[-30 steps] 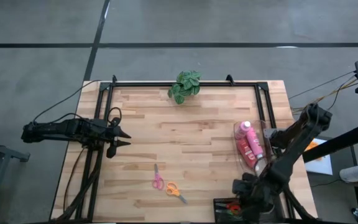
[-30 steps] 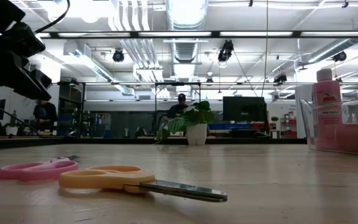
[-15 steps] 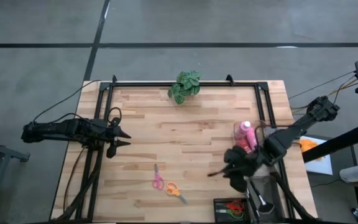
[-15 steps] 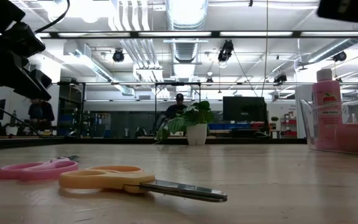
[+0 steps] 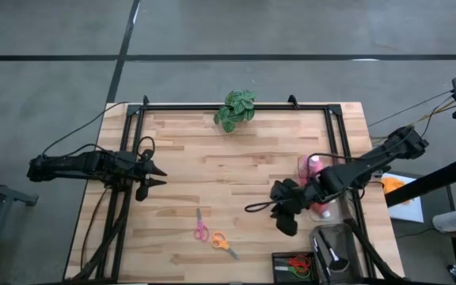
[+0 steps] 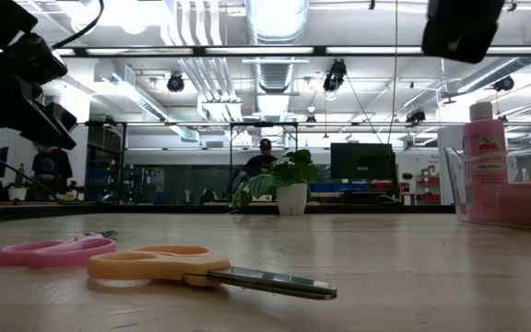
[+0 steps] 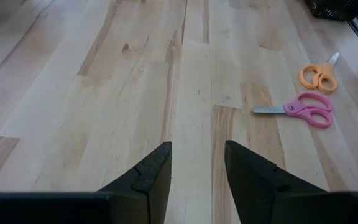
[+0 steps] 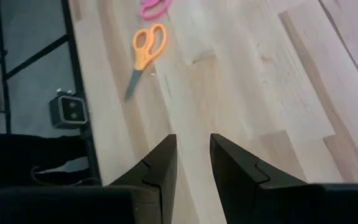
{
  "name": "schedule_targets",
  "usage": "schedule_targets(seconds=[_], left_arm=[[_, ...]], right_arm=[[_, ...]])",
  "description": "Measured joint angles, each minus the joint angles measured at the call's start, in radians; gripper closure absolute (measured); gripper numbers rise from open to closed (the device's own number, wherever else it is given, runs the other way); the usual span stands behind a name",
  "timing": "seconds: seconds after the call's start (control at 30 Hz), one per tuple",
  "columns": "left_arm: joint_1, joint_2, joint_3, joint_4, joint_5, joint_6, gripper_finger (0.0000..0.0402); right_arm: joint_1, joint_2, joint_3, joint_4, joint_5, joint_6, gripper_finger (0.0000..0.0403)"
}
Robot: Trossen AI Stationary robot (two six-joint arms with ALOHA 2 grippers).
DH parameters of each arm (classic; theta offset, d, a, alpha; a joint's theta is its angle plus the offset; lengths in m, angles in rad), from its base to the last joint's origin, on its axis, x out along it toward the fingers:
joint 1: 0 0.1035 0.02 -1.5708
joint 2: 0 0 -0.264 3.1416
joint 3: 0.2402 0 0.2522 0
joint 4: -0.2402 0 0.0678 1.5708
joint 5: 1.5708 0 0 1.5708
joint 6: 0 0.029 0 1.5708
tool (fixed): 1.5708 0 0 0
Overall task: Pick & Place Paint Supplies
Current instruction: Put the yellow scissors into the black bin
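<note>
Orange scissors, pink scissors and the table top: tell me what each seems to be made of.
Orange scissors: handles look like smooth matte plastic in one solid colour; blades are grey and shiny, likely steel.
Pink scissors: the same kind of moulded plastic handles, with pale metal-looking blades.
Table top: light wood in joined strips with visible grain and a knot, probably butcher block with a satin finish.

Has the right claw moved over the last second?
Yes. In the high view the right claw has swung from the table's near right corner, by the black bin, out over the wood toward the orange scissors.
</note>
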Motion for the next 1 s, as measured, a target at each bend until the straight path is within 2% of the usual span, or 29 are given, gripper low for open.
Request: schedule_targets(seconds=[0.27, 0.43, 0.53, 0.7, 1.0], left_arm=[[0.0, 0.0, 0.0, 0.0, 0.0, 0.0, 0.0252], [0.0, 0.0, 0.0, 0.0, 0.0, 0.0, 0.0252], [0.0, 0.0, 0.0, 0.0, 0.0, 0.0, 0.0252], [0.0, 0.0, 0.0, 0.0, 0.0, 0.0, 0.0252], [0.0, 0.0, 0.0, 0.0, 0.0, 0.0, 0.0252]], right_arm=[[-0.066, 0.122, 0.0, 0.094, 0.0, 0.005, 0.0308], [-0.107, 0.209, 0.002, 0.206, -0.008, 0.078, 0.0308], [-0.121, 0.273, 0.042, 0.223, -0.033, 0.071, 0.0308], [-0.13, 0.396, 0.181, 0.154, -0.045, 0.025, 0.0308], [-0.137, 0.685, 0.549, -0.034, -0.044, -0.087, 0.0308]])
